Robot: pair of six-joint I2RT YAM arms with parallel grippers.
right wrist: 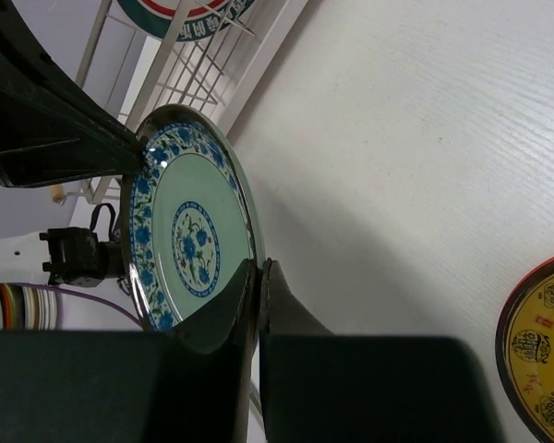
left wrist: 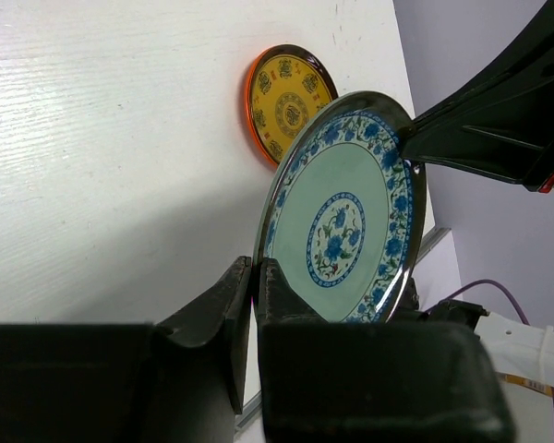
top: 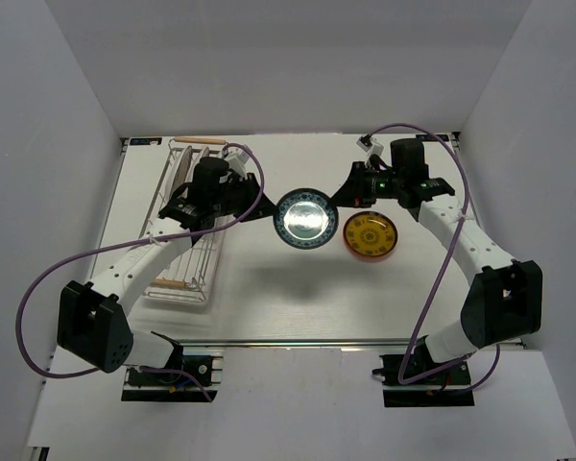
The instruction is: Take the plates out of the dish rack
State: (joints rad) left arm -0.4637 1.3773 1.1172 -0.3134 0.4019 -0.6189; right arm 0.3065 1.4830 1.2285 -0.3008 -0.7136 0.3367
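A blue-green patterned plate (top: 305, 219) hangs above the table's middle, held at opposite rims by both grippers. My left gripper (left wrist: 255, 277) is shut on its near rim (left wrist: 342, 221), coming from the rack side. My right gripper (right wrist: 261, 277) is shut on the other rim of the same plate (right wrist: 189, 231). The yellow patterned plate (top: 370, 235) lies flat on the table just to the right. The dish rack (top: 211, 264) stands at the left with a plate on edge (top: 180, 178) in it. A white plate with a green-red rim (right wrist: 180, 14) shows in the rack (right wrist: 194, 65).
White walls close in the table on the left, back and right. The left arm's purple cable (top: 259, 187) loops beside the rack. The yellow plate (left wrist: 289, 101) lies beyond and below the held plate.
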